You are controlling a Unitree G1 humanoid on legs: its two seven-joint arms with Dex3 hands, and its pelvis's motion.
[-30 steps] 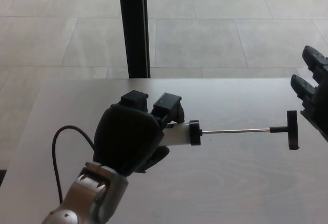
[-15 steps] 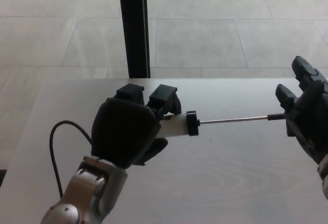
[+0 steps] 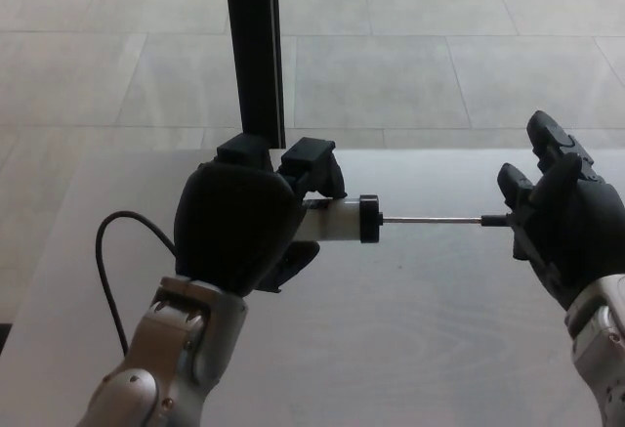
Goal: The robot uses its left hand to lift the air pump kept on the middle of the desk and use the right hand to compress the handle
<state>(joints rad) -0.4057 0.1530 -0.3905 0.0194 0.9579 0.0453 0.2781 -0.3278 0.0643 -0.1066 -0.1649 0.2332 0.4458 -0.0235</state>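
Air pump [image 3: 337, 222] between left hand [image 3: 239, 241], right hand [image 3: 566, 236]

Lighting: soft, even daylight, fairly bright. Pale wooden desk top [image 3: 410, 339] slightly washed out, carrying a faint shadow under the thin metal pump rod [image 3: 430, 220]. Focus: mildly soft throughout; matte black robot hands lose surface detail.

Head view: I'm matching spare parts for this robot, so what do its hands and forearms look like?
Both hands are matt black, with thick blocky fingers and a smooth rounded back shell: the left hand, the right hand. Each sits on a silver-grey metallic wrist and forearm with round joint housings. A thin black cable loops out beside the left forearm. No markings or labels are visible.
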